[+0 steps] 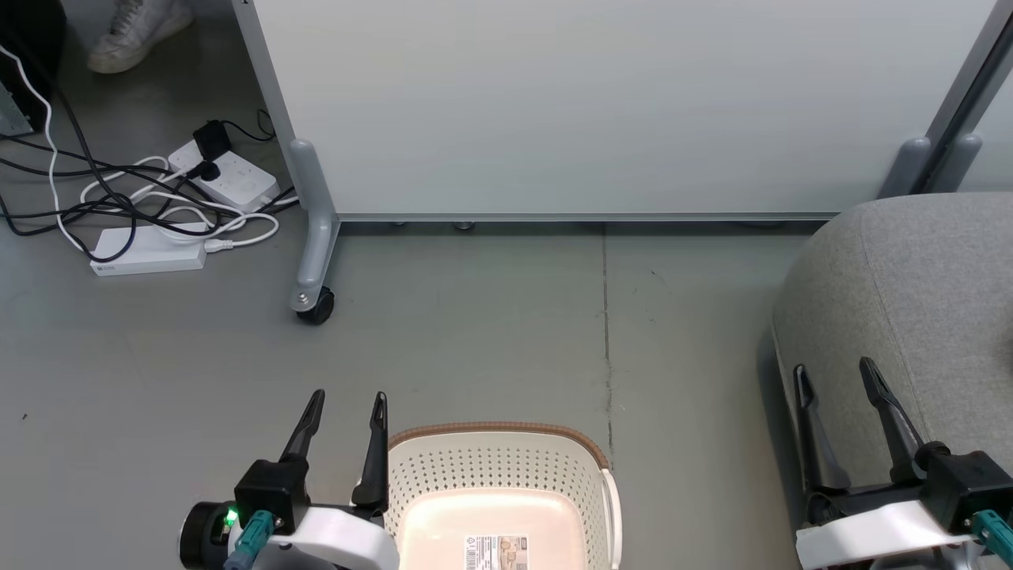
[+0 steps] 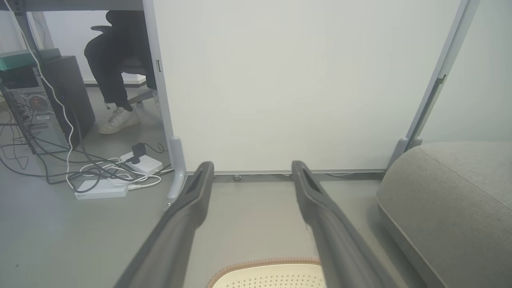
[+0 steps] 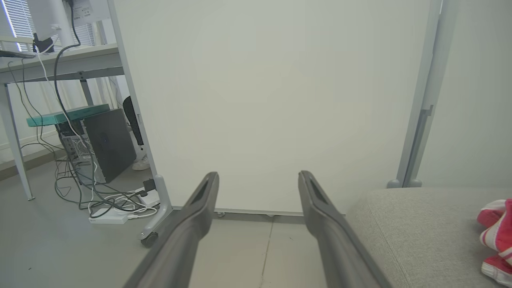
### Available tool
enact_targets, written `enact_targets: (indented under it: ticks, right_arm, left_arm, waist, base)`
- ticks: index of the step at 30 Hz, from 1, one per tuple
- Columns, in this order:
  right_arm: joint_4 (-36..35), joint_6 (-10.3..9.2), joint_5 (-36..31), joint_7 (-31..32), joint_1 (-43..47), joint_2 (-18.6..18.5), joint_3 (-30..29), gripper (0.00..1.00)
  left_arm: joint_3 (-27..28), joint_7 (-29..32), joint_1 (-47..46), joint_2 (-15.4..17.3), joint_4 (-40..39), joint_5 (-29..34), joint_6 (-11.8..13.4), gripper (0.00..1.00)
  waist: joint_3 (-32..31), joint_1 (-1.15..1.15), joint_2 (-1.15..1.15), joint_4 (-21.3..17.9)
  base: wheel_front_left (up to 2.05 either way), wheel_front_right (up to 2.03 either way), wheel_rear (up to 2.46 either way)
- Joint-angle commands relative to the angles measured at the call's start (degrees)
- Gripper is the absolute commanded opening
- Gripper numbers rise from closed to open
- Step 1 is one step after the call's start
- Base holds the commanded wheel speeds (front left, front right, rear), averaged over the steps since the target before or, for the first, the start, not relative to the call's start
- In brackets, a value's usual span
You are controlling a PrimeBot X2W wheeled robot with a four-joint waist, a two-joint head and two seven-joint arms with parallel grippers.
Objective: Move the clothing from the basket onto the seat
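Down at six o'clock in the head view sits the basket (image 1: 506,455), its pale floor and a label showing. Just beside it at seven, the left end effector (image 1: 348,396) hangs with fingers spread, holding nothing. At four o'clock the right end effector (image 1: 832,366) is spread and empty too, in front of the seat (image 1: 910,269). In the right wrist view, the clothing (image 3: 496,234) lies on that seat at three o'clock. Farther off, at twelve, stands a white partition (image 1: 601,103).

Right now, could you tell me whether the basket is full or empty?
Empty as far as visible: the basket floor holds just a label; its near part is cropped. Red clothing lies on the seat.
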Motion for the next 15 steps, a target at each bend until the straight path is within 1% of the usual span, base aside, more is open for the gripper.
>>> enact_targets:
  ticks: [1, 3, 8, 11, 12, 15]
  right_arm:
    - [0.3, 0.01, -0.5, -0.2, 0.4, 0.2, -0.4, 1.00]
    - [0.6, 0.01, -0.8, -0.2, 0.4, 0.2, -0.6, 1.00]
    - [0.9, 0.01, -1.0, -0.2, 0.1, 0.4, -1.0, 1.00]
    - [1.0, 0.01, -0.9, -0.2, -0.1, 0.5, -0.9, 1.00]
    - [1.0, 0.01, -0.8, -0.2, -0.1, 0.5, -0.9, 1.00]
    - [1.2, 0.01, -0.6, -0.2, -0.2, 0.5, -0.8, 1.00]
  left_arm:
    - [0.4, -0.1, 0.3, 0.2, 0.8, -0.5, -0.2, 1.00]
    - [0.2, -0.1, -0.2, 0.2, 1.1, 0.2, -0.7, 1.00]
    - [0.2, -0.1, -0.6, 0.2, 1.3, 0.6, -0.9, 1.00]
    - [0.2, -0.1, -0.6, 0.3, 1.6, 0.0, -0.9, 1.00]
    - [0.4, -0.1, -0.4, 0.3, 2.3, -1.3, -1.0, 1.00]
    - [1.0, -0.1, -0.7, 0.2, 1.8, -2.2, -0.8, 1.00]
  waist:
    - [0.2, 0.00, 0.00, -0.3]
    - [0.4, 0.00, 0.00, -0.4]
    - [0.6, 0.00, 0.00, -0.7]
    - [0.7, 0.00, 0.00, -0.8]
    - [0.7, 0.00, 0.00, -0.8]
    - [0.7, 0.00, 0.00, -0.8]
  base:
    - [0.00, 0.00, 0.00]
    - [0.00, 0.00, 0.00]
    - [0.00, 0.00, 0.00]
    - [0.00, 0.00, 0.00]
    - [0.00, 0.00, 0.00]
    - [0.00, 0.00, 0.00]
